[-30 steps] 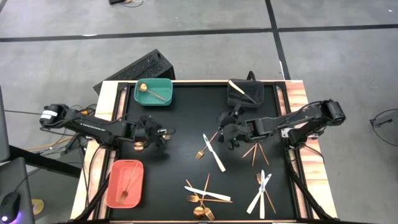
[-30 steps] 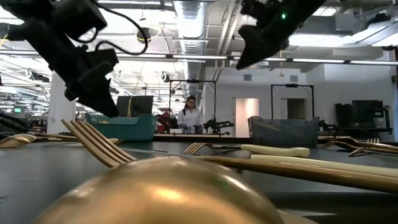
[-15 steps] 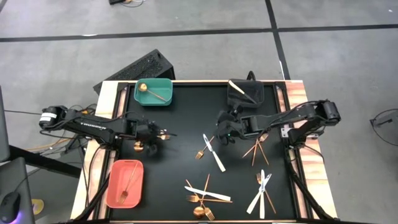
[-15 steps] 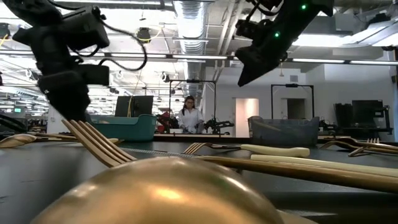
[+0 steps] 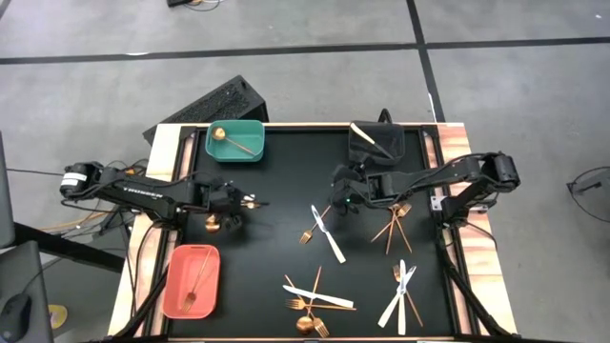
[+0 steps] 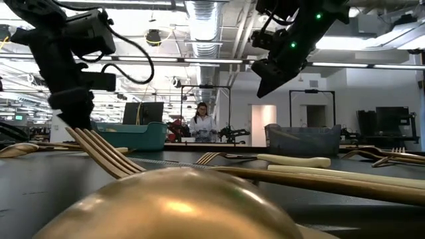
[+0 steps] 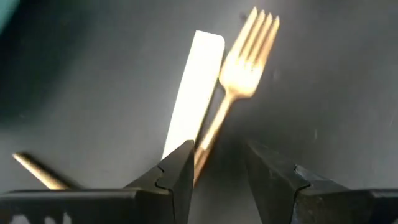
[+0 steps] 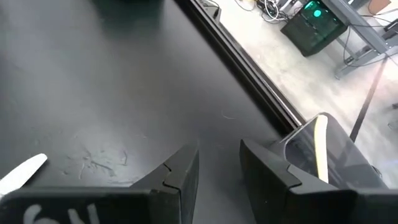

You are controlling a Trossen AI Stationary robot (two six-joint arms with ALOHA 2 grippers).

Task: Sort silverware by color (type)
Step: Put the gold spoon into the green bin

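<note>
The left arm reaches in flat from the left edge of the overhead picture, its left pincer (image 5: 232, 202) low over the dark tabletop (image 5: 276, 181) at centre left; in its wrist view the fingers (image 7: 180, 171) stand parted around the handle of a gold fork (image 7: 239, 74), with a white knife (image 7: 193, 93) lying just beside, though I cannot tell whether they touch it. The right arm stretches in from the right edge, its right pincer (image 5: 343, 198) raised above the tabletop just above centre, jaws apart and empty, with the dark bin (image 5: 375, 143) near it. Compared with a second ago, the left pincer has dropped lower and shifted slightly up the frame, and the right pincer has drawn up toward the dark bin. The rest of the silverware (image 5: 324, 286) lies scattered across the lower middle and lower right of the tabletop; the teal bin (image 5: 235, 141) at upper left holds a gold spoon, the salmon bin (image 5: 191, 279) at lower left a gold fork.
</note>
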